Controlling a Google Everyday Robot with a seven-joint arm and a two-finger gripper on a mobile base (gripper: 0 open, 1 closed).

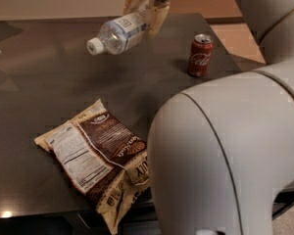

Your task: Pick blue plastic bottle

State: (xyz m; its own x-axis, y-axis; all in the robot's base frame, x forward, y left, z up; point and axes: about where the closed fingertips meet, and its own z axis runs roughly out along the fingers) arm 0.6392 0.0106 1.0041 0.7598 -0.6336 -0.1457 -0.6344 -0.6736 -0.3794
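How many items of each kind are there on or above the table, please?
Plastic bottles: 1, the blue plastic bottle, held above the table by the end effector.
Soda cans: 1, the red can.
Snack bags: 1, possibly a second beneath.
Total: 3.

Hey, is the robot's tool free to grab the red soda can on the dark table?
Probably not yet. The tool, at the top of the view, is shut on the clear blue-labelled plastic bottle, held above the dark table. Nothing crowds the red soda can, so the path itself looks free.
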